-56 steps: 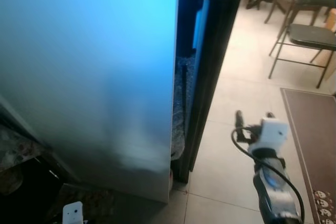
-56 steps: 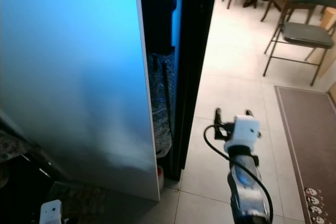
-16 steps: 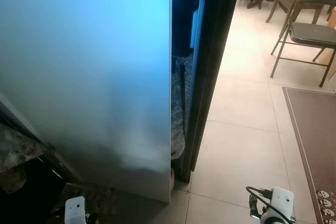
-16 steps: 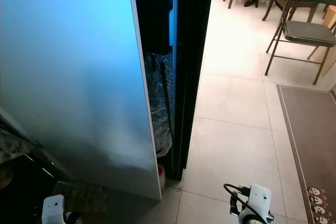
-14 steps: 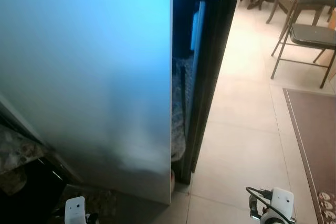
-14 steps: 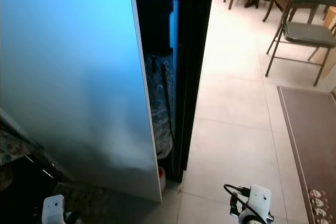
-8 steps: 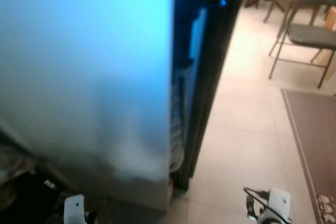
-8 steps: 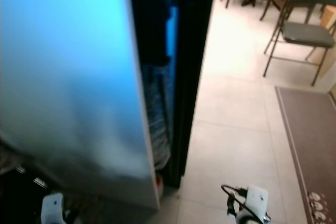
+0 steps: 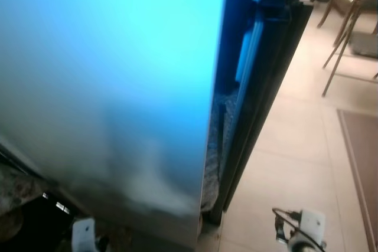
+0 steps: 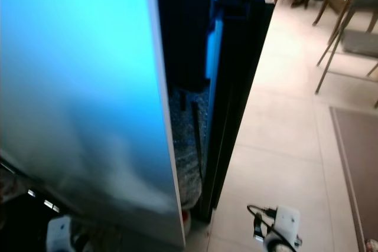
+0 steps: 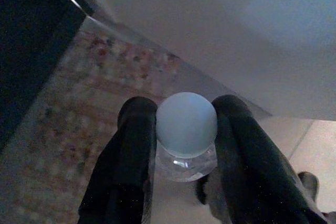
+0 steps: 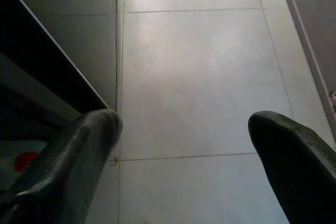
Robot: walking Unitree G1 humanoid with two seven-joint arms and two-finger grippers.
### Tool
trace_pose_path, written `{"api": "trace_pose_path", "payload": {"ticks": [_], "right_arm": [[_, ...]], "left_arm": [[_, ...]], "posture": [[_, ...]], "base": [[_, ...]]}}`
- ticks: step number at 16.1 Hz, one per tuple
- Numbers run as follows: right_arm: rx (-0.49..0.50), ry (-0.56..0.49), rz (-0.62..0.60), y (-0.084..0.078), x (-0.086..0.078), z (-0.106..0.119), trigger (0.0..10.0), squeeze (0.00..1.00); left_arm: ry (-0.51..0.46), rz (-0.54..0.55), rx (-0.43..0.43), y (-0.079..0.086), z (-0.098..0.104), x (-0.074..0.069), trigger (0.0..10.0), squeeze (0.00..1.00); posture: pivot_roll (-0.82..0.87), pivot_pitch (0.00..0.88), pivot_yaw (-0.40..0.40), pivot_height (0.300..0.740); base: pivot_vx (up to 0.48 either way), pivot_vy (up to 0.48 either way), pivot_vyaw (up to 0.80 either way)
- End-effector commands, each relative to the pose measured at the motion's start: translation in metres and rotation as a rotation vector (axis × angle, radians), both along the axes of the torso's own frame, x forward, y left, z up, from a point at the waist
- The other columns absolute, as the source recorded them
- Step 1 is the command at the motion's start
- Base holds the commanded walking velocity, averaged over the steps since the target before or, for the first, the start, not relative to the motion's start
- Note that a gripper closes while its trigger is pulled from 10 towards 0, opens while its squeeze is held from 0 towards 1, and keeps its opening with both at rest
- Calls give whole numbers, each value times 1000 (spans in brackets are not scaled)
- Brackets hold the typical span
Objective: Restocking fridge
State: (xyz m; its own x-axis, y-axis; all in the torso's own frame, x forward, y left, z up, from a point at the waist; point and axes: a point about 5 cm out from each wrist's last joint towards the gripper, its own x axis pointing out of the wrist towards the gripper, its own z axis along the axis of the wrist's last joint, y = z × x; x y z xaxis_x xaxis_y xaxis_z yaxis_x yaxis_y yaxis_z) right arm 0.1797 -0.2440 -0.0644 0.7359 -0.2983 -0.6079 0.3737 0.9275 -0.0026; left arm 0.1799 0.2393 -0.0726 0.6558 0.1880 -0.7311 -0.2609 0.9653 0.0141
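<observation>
The fridge's pale blue-lit panel fills the left of the head views. Right of it stands a black door ajar, with a dark gap and a speckled grey edge between them. My left gripper is shut on a clear bottle with a pale round cap, held low beside the fridge's foot; its white wrist block shows at the bottom left. My right gripper is open over bare floor tiles, its wrist block low at the bottom right.
Light floor tiles stretch right of the fridge. A brown rug lies at the right edge, with a folding chair beyond it. A patterned stone surface sits at the lower left. Something small and red lies by the fridge's base.
The right arm has dropped from mid-picture to the bottom edge. The view has since swung, so the fridge now spreads further right and the picture is blurred.
</observation>
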Motion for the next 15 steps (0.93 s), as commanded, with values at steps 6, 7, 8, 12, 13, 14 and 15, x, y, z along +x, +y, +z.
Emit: {"api": "trace_pose_path", "payload": {"ticks": [6,7,8,12,13,14,15], "right_arm": [[-168,-313,119,10,23,35,10000,0],[-199,-395,129,11,35,50,10000,0],[-214,-428,140,13,39,56,10000,0],[-277,-588,210,26,53,88,10000,0],[-278,-604,244,31,55,93,10000,0],[-259,-623,306,40,58,98,10000,0],[-260,-643,360,46,59,103,10000,0]], "left_arm": [[33,-7,12,3,-3,-7,10000,0],[30,-9,17,4,-2,-6,10000,0],[29,-10,18,4,-2,-5,10000,0],[29,-16,22,3,-2,-6,10000,0],[27,-14,21,3,-2,-6,10000,0],[26,-11,21,3,-2,-6,10000,0],[25,-8,21,3,-2,-6,10000,0]], "posture": [[-91,0,49,740],[-101,0,52,740],[-101,0,52,740],[-103,0,51,740],[-98,0,46,740],[-96,0,41,740],[-96,0,41,740]], "base": [[0,0,0],[0,0,0],[0,0,0],[0,0,0],[0,0,0],[0,0,0],[0,0,0]]}}
